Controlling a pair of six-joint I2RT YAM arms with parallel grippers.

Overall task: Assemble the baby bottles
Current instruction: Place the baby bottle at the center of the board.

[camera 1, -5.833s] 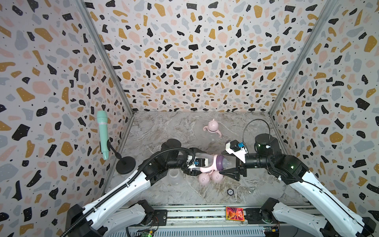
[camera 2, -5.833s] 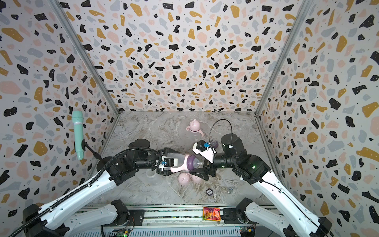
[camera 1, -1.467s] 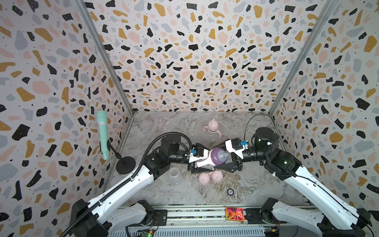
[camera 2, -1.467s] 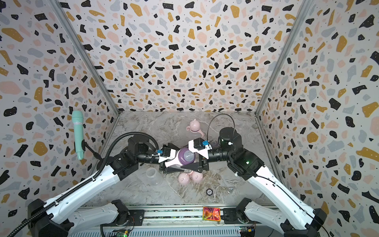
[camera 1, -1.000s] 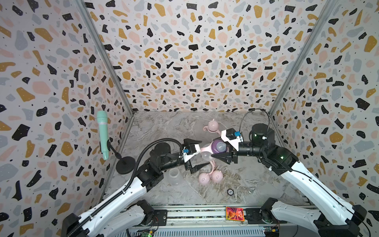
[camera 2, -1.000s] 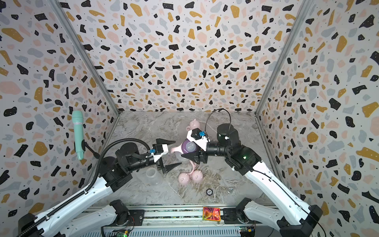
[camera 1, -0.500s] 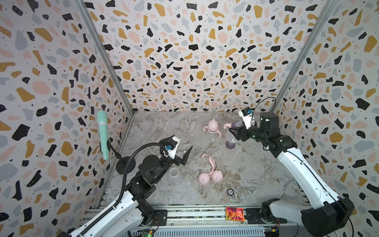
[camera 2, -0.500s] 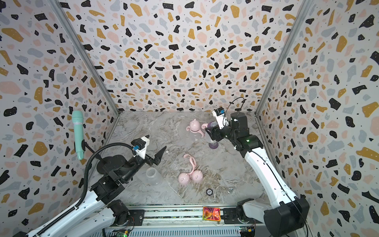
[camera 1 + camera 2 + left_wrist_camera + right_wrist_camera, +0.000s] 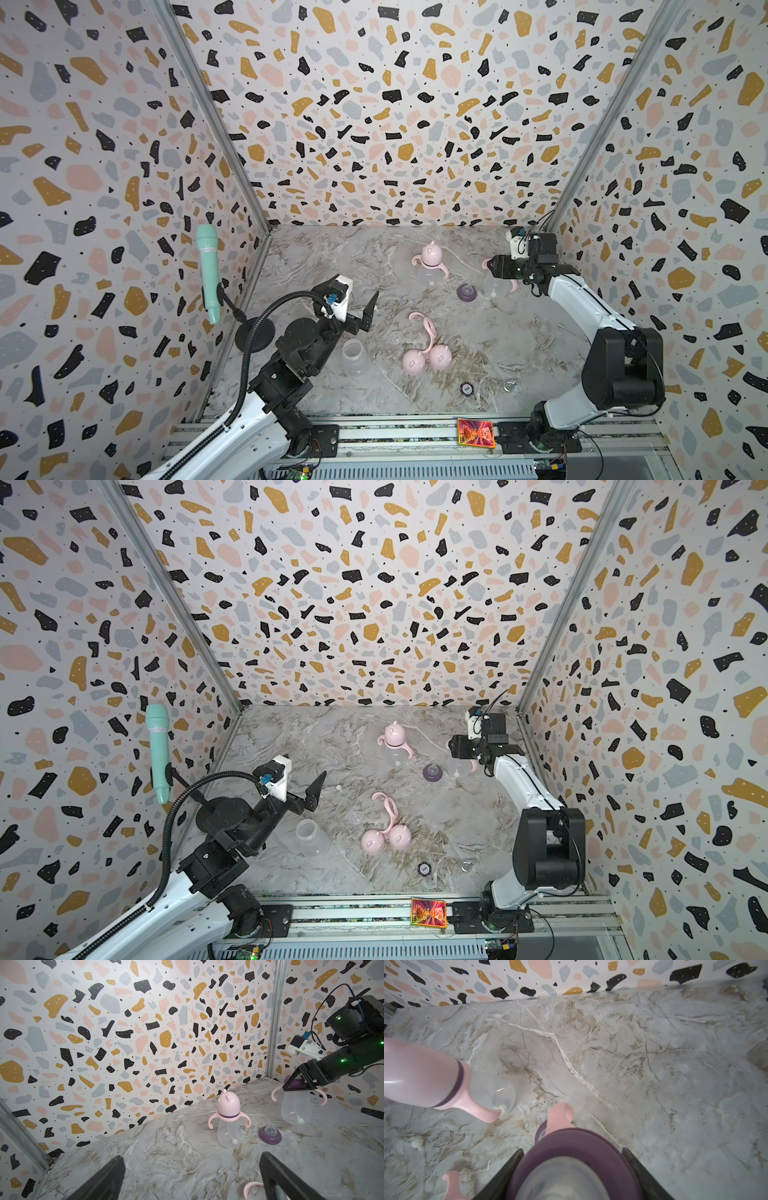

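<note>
One capped baby bottle point(image 9: 430, 266) stands finished at 12 o'clock. At 2 o'clock the right gripper point(image 9: 571, 1155) clamps the purple collar point(image 9: 581, 1140) of a second bottle point(image 9: 496, 286), not yet capped. A bare bottle body point(image 9: 354, 356), teat collar point(image 9: 466, 292), handle ring point(image 9: 424, 328) and two dome caps point(image 9: 413, 361) lie loose. The left gripper point(image 9: 191, 1169) gapes empty, with the bottle body near, at its 6 o'clock.

surface point(image 9: 332, 257) 12 o'clock: capped bottle point(image 9: 430, 266) | 2 o'clock: second bottle point(image 9: 494, 287), its collar in right tool point(image 9: 495, 268) | between them, nearer centre: loose teat collar point(image 9: 466, 292) | centre: handle ring point(image 9: 424, 328), tipped up on its edge | 6 o'clock: two dome caps point(image 9: 413, 362) side by side, just beside ring | 8 o'clock: bottle body point(image 9: 353, 356) | 9 o'clock, at surface edge: microphone point(image 9: 208, 270)
</note>
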